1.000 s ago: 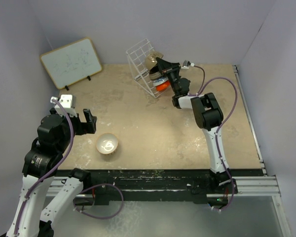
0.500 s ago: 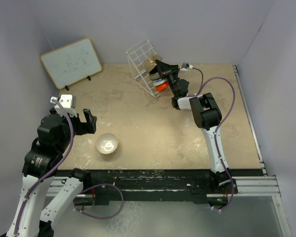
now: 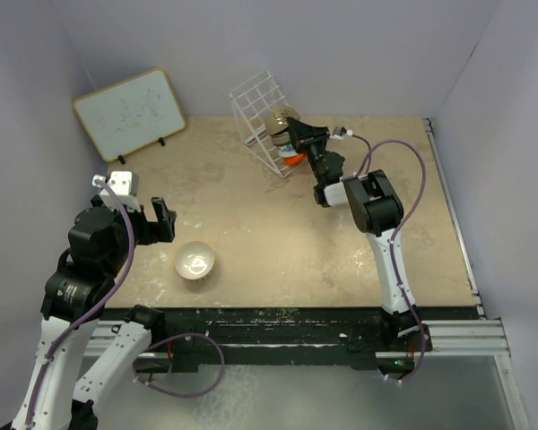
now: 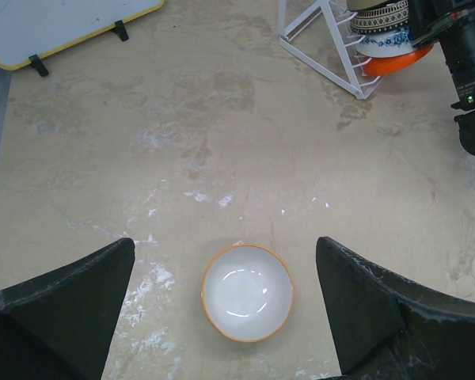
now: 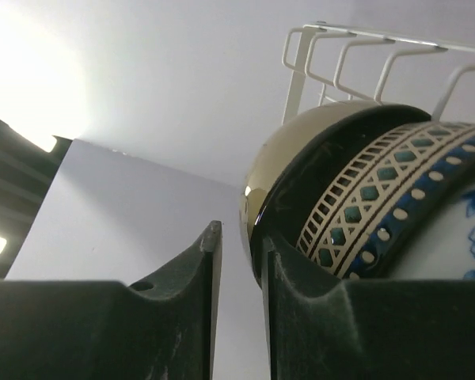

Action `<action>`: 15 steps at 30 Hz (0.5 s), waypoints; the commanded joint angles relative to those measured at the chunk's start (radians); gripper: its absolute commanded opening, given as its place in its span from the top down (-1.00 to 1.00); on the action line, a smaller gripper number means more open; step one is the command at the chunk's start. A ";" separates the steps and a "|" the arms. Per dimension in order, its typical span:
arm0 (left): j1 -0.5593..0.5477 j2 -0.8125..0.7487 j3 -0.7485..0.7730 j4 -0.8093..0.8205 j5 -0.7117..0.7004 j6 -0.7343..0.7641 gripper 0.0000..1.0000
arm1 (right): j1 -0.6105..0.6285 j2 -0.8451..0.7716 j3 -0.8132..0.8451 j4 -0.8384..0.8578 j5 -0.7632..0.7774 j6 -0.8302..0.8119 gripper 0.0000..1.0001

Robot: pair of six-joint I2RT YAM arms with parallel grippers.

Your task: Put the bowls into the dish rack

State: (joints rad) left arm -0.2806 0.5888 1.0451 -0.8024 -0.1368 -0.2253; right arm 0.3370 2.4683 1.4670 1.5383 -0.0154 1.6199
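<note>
The white wire dish rack (image 3: 258, 106) stands at the back of the table, also in the left wrist view (image 4: 321, 43) and the right wrist view (image 5: 356, 43). Bowls stand on edge in it: brown (image 5: 293, 158), black (image 5: 321, 170), blue-and-white patterned (image 5: 404, 198) and orange-red (image 4: 396, 62). My right gripper (image 3: 298, 136) is right against these bowls. Its jaws (image 5: 239, 237) are narrowly apart with nothing between them, and one finger is beside the black bowl's rim. The cream-white bowl (image 3: 195, 261) sits upright on the table. My left gripper (image 4: 226, 241) hovers open above it (image 4: 247, 292).
A wood-framed whiteboard (image 3: 130, 112) leans at the back left. The pale grey walls close in behind the rack and along both sides. The table's front edge (image 3: 287, 312) is a dark rail.
My right gripper has turned and shifted slightly at the rack, and the stacked bowls sit a little deeper in it. The left arm and the cream-white bowl have not moved.
</note>
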 commanded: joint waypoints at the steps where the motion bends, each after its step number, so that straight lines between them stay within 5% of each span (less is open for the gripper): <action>1: 0.007 0.008 -0.002 0.043 0.006 -0.005 -0.98 | -0.004 -0.105 -0.027 0.322 0.050 0.003 0.39; 7: 0.007 0.006 -0.002 0.043 0.006 -0.006 -0.98 | -0.004 -0.141 -0.082 0.300 0.078 0.012 0.13; 15: 0.006 0.002 -0.005 0.043 0.002 -0.010 -0.98 | -0.004 -0.207 -0.154 0.222 0.089 0.041 0.08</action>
State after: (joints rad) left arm -0.2806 0.5919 1.0409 -0.8017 -0.1368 -0.2253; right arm 0.3382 2.3852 1.3373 1.5463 0.0368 1.6287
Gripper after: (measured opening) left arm 0.990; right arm 0.457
